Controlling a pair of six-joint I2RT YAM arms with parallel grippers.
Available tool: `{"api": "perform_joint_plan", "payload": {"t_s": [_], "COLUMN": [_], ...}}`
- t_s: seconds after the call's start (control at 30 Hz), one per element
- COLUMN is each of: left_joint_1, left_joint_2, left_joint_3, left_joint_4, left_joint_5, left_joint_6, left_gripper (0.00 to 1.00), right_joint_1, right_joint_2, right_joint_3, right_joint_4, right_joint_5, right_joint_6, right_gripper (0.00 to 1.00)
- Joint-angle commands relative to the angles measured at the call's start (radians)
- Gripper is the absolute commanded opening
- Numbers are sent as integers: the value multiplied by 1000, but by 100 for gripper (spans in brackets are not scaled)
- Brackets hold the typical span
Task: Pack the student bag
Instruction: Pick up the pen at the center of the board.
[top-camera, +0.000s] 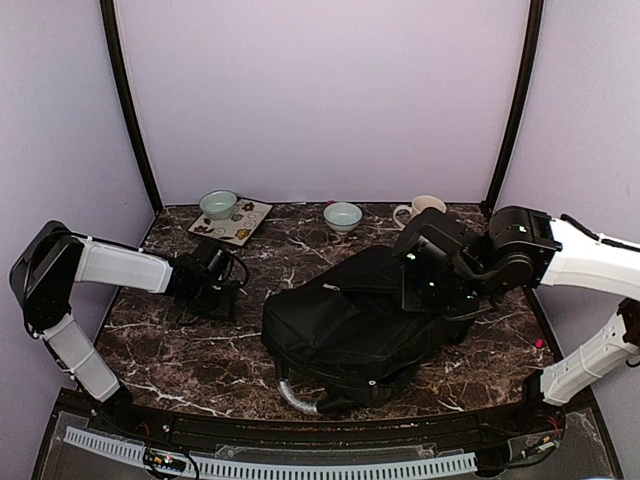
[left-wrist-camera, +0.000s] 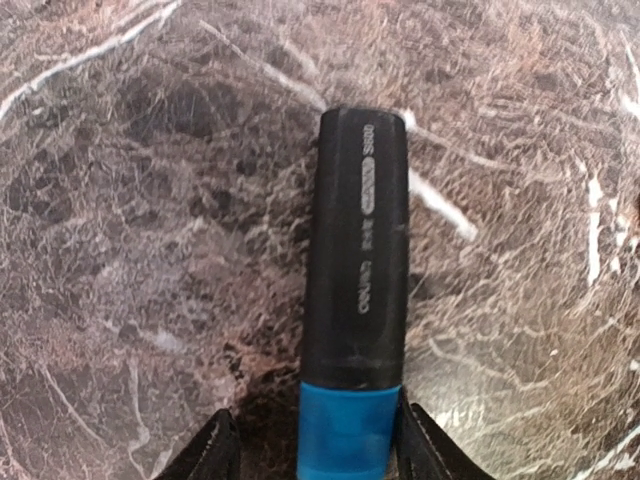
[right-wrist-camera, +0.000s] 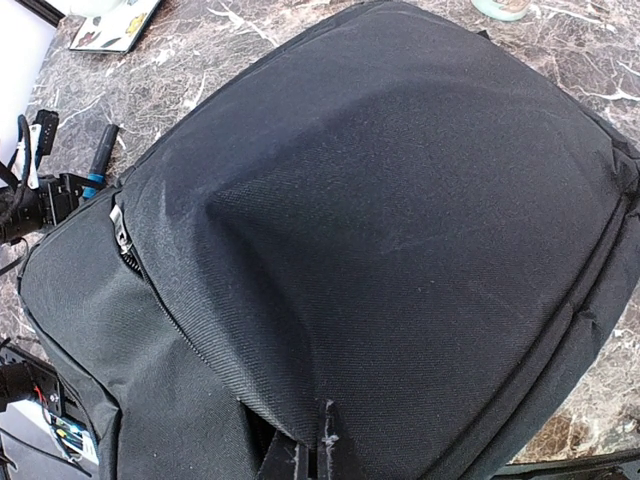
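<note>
Student bag (top-camera: 360, 320) is lying flat on the marble table (top-camera: 200, 370), directly under the right pincer (right-wrist-camera: 303, 455). That one's fingers are squeezed together on a fold of the top panel, so the cloth tents up toward it. Well off to that pincer's side, the left pincer (left-wrist-camera: 320, 445) sits low over a marker (left-wrist-camera: 355, 260). It's part open with the blue end between its fingers. One finger looks like it's touching and the other has a gap, so no real grip yet imo.

What worries me: that's a thin pinch of fabric, so it could slip out and the opening would flop shut. And closing on the very end of the marker could make it pivot or roll away.

Can't see inside the bag at all. The zipper pull (right-wrist-camera: 118, 225) shows, but not how far it's unzipped. The marker's blue end is cut off at the bottom of the wrist view too.
</note>
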Motion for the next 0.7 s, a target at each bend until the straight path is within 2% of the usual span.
{"api": "perform_joint_plan", "payload": {"t_s": [0.0,0.17,0.37,0.47,0.67], "left_joint_1": [-8,-9,-10,-9,-9], "left_joint_2": [-10,42,53,34,-68], "left_joint_3": [-52,-55,-77,-51,81], "left_joint_4": [120,141,181,146,-51], "left_joint_5": [-34,-58,-70,-70,-39], "left_joint_6": [17,16,26,28,41], "left_gripper": [55,45,18,7,0], "right_joint_1": [-6,-8,-7,-8,-9], "right_joint_2": [-5,7,19,22,33], "right_joint_3": [58,70,83,86,101], "right_joint_4": [53,49,38,40,46], "right_joint_5": [25,27,26,28,40], "right_joint_6": [-3,-12,-16,-21,-38], "right_gripper": [0,0,0,0,0]}}
